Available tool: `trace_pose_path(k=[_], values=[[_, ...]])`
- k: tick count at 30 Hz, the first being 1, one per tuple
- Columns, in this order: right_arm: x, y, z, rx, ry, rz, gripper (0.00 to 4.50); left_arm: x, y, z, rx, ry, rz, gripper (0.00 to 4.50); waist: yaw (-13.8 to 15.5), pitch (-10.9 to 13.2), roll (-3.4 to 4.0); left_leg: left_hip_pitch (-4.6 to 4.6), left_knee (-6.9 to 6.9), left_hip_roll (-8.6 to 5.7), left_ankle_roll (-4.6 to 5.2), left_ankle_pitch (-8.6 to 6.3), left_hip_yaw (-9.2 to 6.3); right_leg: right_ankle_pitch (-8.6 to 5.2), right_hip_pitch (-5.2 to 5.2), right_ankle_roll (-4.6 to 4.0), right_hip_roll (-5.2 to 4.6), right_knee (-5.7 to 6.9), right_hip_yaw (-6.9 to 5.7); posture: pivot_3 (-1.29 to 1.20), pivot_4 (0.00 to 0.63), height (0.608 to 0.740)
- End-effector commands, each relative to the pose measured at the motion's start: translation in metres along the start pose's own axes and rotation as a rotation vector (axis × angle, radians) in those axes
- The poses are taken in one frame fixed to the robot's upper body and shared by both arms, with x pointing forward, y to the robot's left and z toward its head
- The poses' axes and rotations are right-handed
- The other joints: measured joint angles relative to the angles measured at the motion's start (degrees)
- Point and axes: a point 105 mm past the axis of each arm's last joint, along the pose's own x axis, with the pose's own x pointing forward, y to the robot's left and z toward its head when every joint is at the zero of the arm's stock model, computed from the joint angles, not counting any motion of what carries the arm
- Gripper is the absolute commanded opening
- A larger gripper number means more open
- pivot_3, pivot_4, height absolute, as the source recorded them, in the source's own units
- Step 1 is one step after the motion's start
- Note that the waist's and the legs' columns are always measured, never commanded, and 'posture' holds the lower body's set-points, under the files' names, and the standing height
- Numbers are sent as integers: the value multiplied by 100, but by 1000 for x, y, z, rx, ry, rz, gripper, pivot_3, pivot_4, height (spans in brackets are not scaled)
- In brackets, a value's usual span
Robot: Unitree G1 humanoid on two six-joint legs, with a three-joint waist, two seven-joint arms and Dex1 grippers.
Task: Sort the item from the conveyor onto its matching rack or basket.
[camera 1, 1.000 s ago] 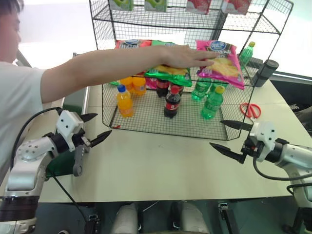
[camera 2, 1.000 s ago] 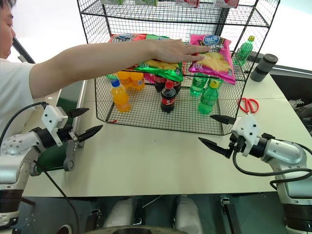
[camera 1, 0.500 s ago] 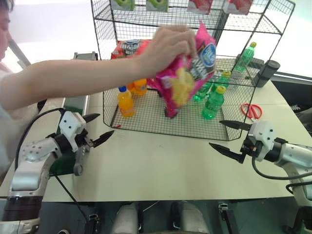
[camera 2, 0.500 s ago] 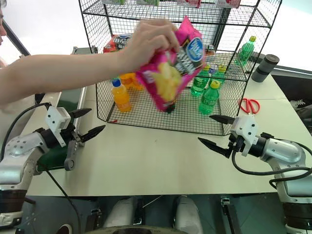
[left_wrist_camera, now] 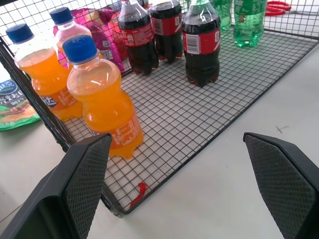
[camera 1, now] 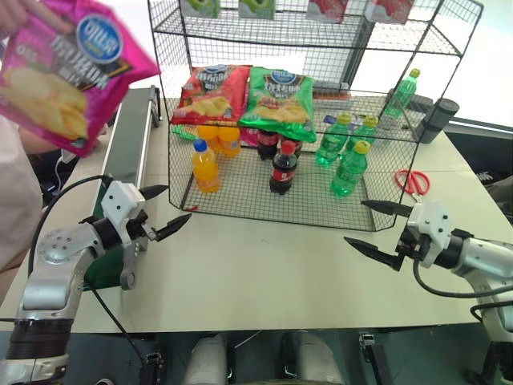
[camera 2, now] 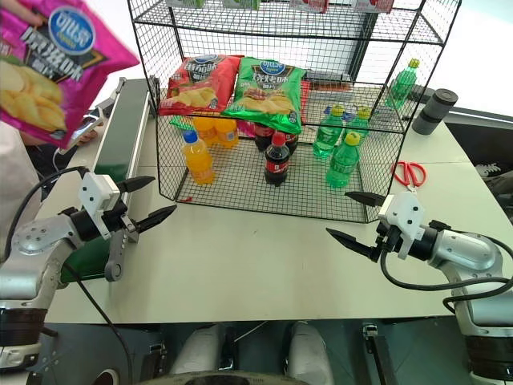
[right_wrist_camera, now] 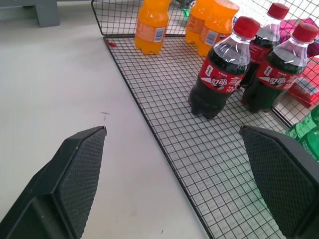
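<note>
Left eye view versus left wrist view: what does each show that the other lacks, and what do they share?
Left eye, not wrist: the pink chip bag a person holds up beside the conveyor, red chip bag and green chip bag on the rack, the open right end effector. Wrist, not eye: textured finger pads. Shared: orange bottles, cola bottles, open left end effector.

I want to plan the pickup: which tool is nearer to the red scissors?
Right. The right tool is just in front of the red scissors; the left tool is far across the table.
</note>
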Motion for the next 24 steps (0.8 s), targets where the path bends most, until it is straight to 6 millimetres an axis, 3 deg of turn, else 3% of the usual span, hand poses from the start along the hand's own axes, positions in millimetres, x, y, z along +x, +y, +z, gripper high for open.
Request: trace_pose_path(k=[1, 24], values=[[0, -3, 13, -53, -30, 0, 4472, -3, -2, 6, -6, -16, -16, 4500, -3, 0, 0, 0, 0, 0, 0, 0, 0, 0, 0, 0, 0, 0, 0, 0, 150, 740], [5, -2, 14, -41, -54, 13, 4472, -3, 3, 4, 90, -20, 62, 4500, 0, 0, 0, 0, 0, 0, 0, 0, 0, 0, 0, 0, 0, 0, 0, 0, 150, 740]])
